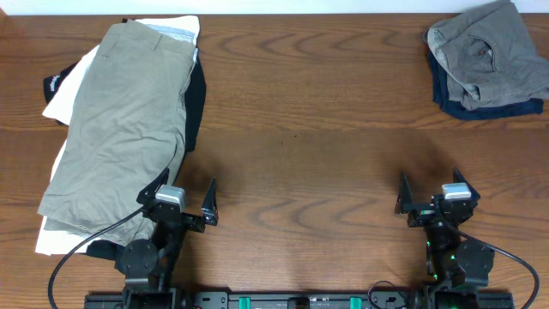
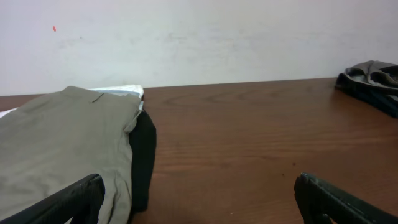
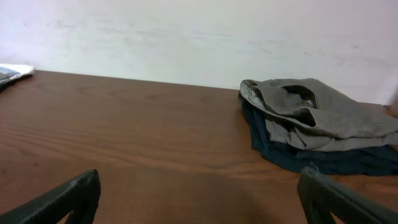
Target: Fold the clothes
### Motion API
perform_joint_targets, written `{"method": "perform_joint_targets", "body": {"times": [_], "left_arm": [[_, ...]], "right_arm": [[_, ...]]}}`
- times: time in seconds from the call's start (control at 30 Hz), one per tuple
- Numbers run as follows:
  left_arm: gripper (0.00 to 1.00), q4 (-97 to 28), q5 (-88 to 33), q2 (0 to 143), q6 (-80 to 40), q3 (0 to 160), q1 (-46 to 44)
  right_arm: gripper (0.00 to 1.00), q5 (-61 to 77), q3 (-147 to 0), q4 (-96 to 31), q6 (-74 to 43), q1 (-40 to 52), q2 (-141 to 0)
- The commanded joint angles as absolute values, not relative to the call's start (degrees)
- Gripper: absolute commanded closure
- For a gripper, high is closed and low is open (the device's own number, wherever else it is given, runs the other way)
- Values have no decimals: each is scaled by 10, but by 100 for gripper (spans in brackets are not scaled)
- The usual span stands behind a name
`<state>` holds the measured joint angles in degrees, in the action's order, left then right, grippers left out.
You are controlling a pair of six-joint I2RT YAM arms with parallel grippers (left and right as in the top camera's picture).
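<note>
Two grippers sit low in the overhead frame, each with its fingers spread wide and nothing between them. The left gripper [image 1: 187, 184] is at the lower left. Its jaws are parted over bare wood just beside the lower right edge of an olive-grey garment [image 1: 129, 112]. Its outer finger [image 1: 156, 190] overlaps that cloth's edge from above, but they do not touch. The right gripper [image 1: 431, 180] is at the lower right, also parted and empty, over the brown wooden table [image 1: 300, 137].

The olive-grey garment lies flat and smooth down the left side of the frame, on top of a stack. A white garment [image 1: 62, 96] shows from under its left edge and a black garment [image 1: 198, 94] from under its right edge. In the left wrist view the olive cloth fills the lower left, with the black one along its right side.

A second pile sits in the upper right corner, well apart from both grippers. It is a crumpled grey garment [image 1: 485, 47] on top of a dark blue garment [image 1: 446, 96]. The right wrist view shows this pile at right centre, near the far table edge, below a pale wall [image 3: 186, 31].
</note>
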<state>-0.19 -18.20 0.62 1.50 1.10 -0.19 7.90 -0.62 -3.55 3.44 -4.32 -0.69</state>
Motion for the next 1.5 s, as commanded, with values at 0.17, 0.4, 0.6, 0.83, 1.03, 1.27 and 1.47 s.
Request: {"method": "perform_joint_targets", "body": {"times": [0.17, 0.4, 0.6, 0.83, 1.03, 1.27, 1.47], "left_arm": [[2, -24, -183, 2, 13, 2, -4], [2, -24, -183, 2, 13, 2, -4], [2, -24, -183, 2, 13, 2, -4], [2, -24, -183, 2, 13, 2, -4], [2, -24, -183, 2, 32, 2, -4], [2, -24, -184, 2, 34, 2, -4], [2, -23, -183, 2, 34, 2, -4]], "right_arm": [[1, 77, -3, -36, 39, -37, -3], [1, 77, -3, -36, 39, -37, -3], [1, 77, -3, -36, 39, -37, -3], [1, 77, -3, -36, 39, -37, -3], [1, 77, -3, -36, 39, -37, -3], [1, 77, -3, -36, 39, -37, -3], [1, 77, -3, -36, 39, -37, -3]]}}
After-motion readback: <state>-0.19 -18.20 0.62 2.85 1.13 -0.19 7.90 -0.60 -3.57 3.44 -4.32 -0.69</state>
